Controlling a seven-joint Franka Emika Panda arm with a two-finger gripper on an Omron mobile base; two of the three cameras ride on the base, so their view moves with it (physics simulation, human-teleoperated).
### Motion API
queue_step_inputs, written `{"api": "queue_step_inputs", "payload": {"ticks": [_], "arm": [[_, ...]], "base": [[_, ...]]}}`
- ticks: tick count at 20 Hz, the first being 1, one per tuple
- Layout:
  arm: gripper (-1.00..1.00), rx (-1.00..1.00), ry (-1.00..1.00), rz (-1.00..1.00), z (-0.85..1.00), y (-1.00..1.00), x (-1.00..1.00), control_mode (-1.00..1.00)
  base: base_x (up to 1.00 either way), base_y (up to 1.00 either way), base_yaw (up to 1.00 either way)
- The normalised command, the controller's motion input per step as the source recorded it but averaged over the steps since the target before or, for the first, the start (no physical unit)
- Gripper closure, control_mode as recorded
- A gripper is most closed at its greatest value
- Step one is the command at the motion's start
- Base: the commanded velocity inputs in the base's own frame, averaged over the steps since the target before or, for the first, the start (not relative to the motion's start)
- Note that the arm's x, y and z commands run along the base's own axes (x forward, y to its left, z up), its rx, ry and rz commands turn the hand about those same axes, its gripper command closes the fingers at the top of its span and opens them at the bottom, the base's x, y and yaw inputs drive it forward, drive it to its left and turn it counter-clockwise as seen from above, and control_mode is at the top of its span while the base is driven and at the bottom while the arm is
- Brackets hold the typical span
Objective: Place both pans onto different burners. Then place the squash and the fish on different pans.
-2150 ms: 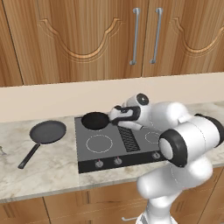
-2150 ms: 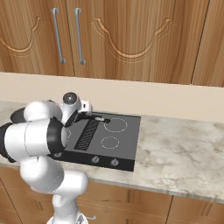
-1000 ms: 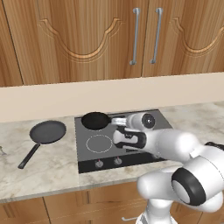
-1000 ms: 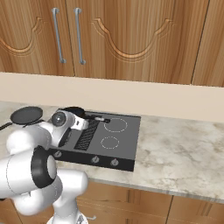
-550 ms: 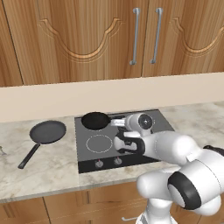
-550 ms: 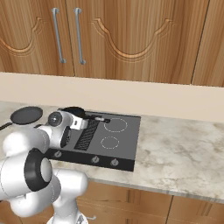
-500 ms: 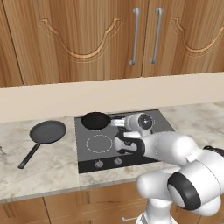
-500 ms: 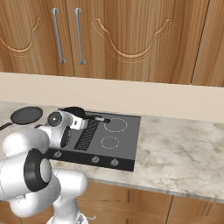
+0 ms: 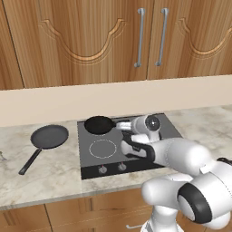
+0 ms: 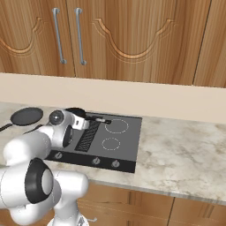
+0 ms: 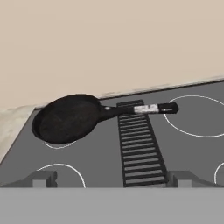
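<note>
The small pan (image 11: 70, 118) sits on the cooktop's (image 9: 170, 129) back-left burner (image 11: 59, 142), handle over the vent, just ahead of the end effector (image 11: 111, 178), whose jaws stand wide and empty. The big pan (image 9: 49, 137) lies on the desk (image 9: 54, 174), left of the cooktop.

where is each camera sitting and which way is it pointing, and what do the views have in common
Left base view: behind the arm on its left, facing forward and down over the cooktop and the wide pan on the counter; the arm rises at lower right.
Right base view: behind on its right, same counter; the arm rises at lower left.
Hand view: on the hand, low over the cooktop, facing the small pan and the wall; open fingertips at bottom.
All three share the small pan on a back burner.
</note>
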Motion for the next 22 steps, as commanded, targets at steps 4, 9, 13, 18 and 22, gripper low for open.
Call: {"api": "queue_step_inputs", "payload": {"ticks": [4, 9, 13, 18, 22], "arm": [[-1.00, 0.01, 0.13, 0.00, -0.06, -0.08, 0.00, -1.00], [-1.00, 0.00, 0.23, 0.00, -0.21, -0.01, 0.03, -1.00], [-1.00, 0.01, 0.22, 0.00, -0.04, -0.03, 0.01, -1.00], [-1.00, 0.01, 0.08, 0.04, 0.00, -0.13, 0.00, -1.00], [-1.00, 0.00, 0.06, 0.13, 0.00, -0.16, 0.00, -1.00]], "base": [[0.00, 0.00, 0.00], [0.00, 0.00, 0.00], [0.00, 0.00, 0.00], [0.00, 0.00, 0.00], [0.00, 0.00, 0.00]]}}
